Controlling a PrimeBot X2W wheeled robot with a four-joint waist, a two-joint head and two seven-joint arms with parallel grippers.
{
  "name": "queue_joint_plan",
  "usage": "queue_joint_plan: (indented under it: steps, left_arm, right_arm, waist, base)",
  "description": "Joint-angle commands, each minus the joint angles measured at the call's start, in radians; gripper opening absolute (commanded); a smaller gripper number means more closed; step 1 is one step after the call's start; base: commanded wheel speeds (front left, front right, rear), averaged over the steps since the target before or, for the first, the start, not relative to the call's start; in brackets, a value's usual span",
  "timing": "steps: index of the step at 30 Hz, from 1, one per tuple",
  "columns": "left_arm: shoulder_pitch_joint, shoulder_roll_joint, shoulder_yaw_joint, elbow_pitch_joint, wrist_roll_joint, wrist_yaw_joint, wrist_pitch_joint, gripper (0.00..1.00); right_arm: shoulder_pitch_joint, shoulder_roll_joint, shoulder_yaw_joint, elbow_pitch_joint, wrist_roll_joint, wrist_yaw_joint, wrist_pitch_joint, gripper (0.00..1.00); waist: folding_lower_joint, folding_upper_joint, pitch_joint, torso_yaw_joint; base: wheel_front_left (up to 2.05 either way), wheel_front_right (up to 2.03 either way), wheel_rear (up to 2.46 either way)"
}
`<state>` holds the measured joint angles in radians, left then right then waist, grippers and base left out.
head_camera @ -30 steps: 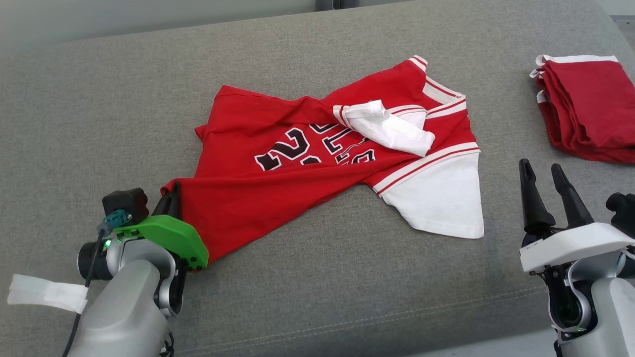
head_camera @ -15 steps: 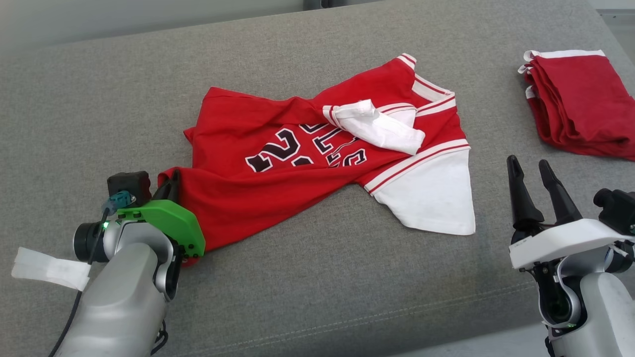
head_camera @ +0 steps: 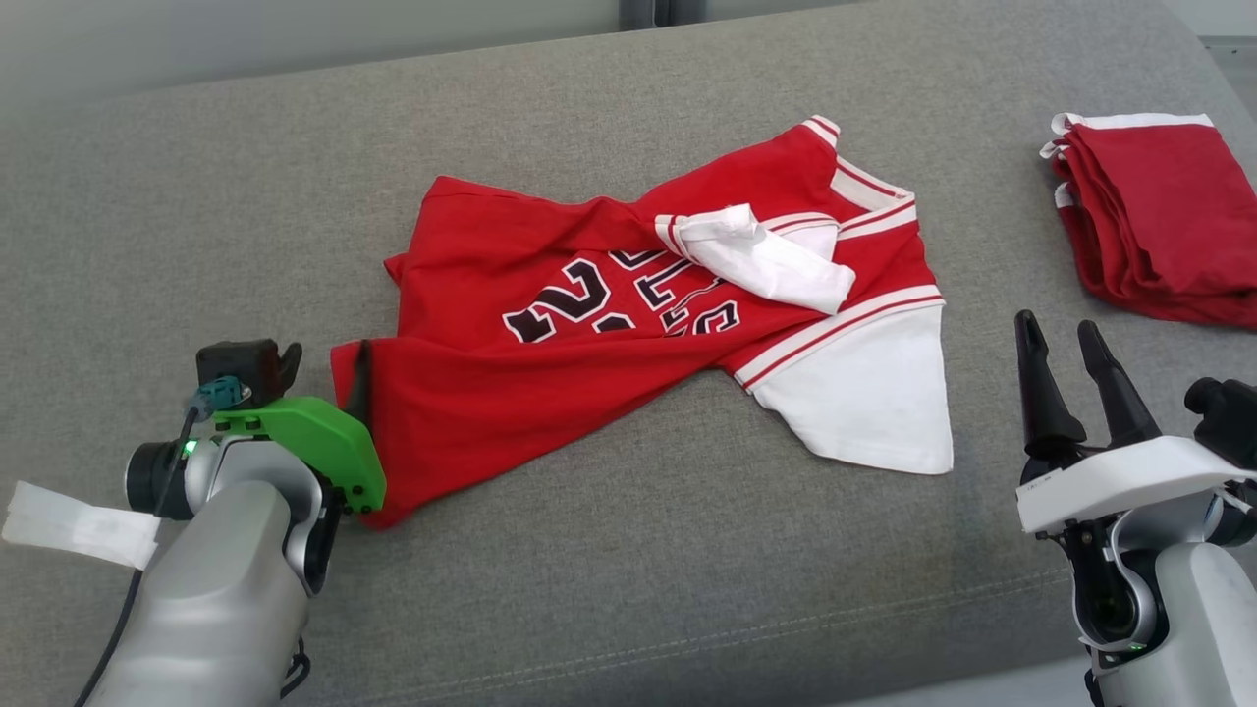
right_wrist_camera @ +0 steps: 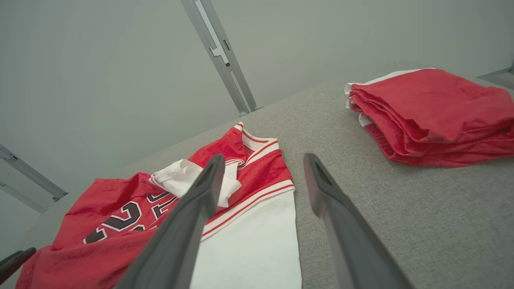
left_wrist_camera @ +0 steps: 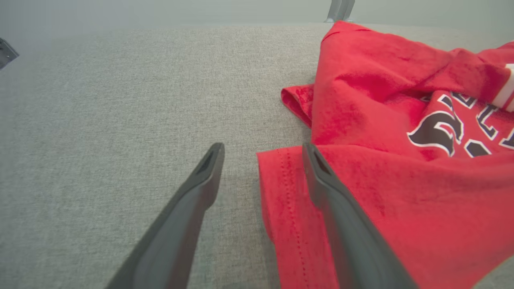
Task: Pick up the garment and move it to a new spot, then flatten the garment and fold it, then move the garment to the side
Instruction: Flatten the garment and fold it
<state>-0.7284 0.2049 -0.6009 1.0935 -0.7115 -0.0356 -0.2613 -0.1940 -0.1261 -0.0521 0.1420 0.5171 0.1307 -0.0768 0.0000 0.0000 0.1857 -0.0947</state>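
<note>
Head view shows the crumpled red-and-white knit jersey with dark numerals [head_camera: 609, 324] lying midway across the grey fabric-covered tabletop [head_camera: 628, 589]. Left tool [head_camera: 324, 371] stands wide open astride the red hem corner [left_wrist_camera: 277, 168], holding nothing; right tool [head_camera: 1058, 329] (also spread wide, empty) hovers near the white sleeve [head_camera: 864, 403]. Cloth looks light, limp and draping, so I judge a pinch on the stitched hem corners best.

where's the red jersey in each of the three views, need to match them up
Head view: the red jersey lies across the middle of the grey cushion.
Left wrist view: the jersey takes the right half of the picture.
Right wrist view: the jersey sits at lower left and centre.
Shared landmark: the black number print on its chest, at right in the left wrist view, at lower left in the right wrist view.
</note>
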Motion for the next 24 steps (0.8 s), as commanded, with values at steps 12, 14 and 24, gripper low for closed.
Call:
queue_joint_plan:
  steps: [12, 14, 24]
  left_arm:
    - [0.132, 0.082, 0.116, -0.336, 0.090, 0.040, -0.004, 1.00]
    - [0.200, 0.088, 0.154, -0.437, 0.117, 0.058, -0.004, 1.00]
    - [0.596, 0.062, 0.301, -0.851, 0.212, 0.119, -0.004, 1.00]
  right_arm:
    - [0.029, -0.019, -0.013, -0.037, -0.091, 0.000, -0.033, 1.00]
    - [0.035, -0.017, -0.007, -0.046, -0.122, 0.000, -0.034, 1.00]
    - [0.085, 0.012, 0.050, -0.074, -0.225, 0.000, -0.027, 1.00]
  waist:
    - [0.0000, 0.0000, -0.063, 0.046]
    - [0.0000, 0.0000, -0.078, 0.052]
    - [0.0000, 0.0000, -0.174, 0.063]
  base:
    - [0.00, 0.00, 0.00]
    - [0.00, 0.00, 0.00]
    - [0.00, 0.00, 0.00]
